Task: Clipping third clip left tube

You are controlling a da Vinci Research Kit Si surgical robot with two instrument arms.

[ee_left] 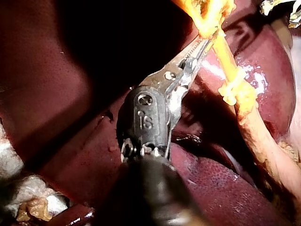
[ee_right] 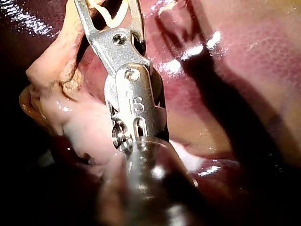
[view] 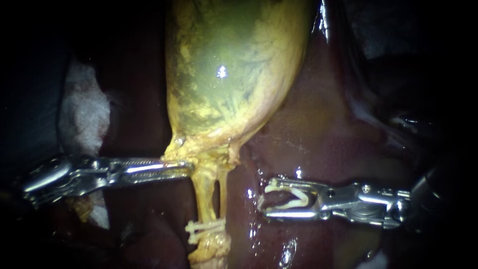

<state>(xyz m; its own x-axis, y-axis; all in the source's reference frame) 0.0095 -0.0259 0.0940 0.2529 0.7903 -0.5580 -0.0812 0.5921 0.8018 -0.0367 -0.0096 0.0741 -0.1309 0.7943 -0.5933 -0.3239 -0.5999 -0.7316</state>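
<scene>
You've got the gallbladder (view: 234, 69) filling the top centre of the endoscope view: yellow-green, glossy, w/ one bright glare spot, narrowing toward mid-frame. The liver (view: 323, 144) lies dark red & wet around it, across the right half & along the bottom, w/ glints of light on its surface. At centre-left you see a white fluffy wad, prob. gauze (view: 84, 114), partly in shadow. Outer edges are black.

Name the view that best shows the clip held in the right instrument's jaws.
Endoscope view: the whole white clip sits side-on between the jaws of the right instrument, short of the tubes. The right wrist view catches only its rear loop, the rest cut off. The left wrist view shows no clear sight of it.
</scene>
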